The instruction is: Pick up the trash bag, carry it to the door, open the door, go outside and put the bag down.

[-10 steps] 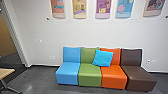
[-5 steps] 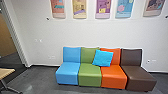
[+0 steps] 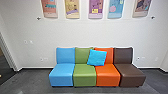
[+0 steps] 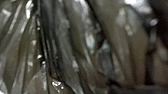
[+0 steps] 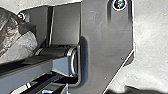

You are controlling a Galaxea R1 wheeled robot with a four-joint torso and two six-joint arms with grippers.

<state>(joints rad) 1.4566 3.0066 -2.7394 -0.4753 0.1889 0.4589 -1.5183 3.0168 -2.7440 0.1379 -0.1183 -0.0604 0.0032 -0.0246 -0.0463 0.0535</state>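
Trash bag (image 4: 67,45): gentle turns

Can't tell how open either gripper is or what it's holding. Bag's close by the left wrist, probably mid-carry, so I'd swing wide of the couch (image 3: 85,79) and its front corners.

In the right wrist view, the robot's dark plate (image 5: 107,42) — with round fittings (image 5: 119,4) — lies beside its jointed bar (image 5: 27,70)
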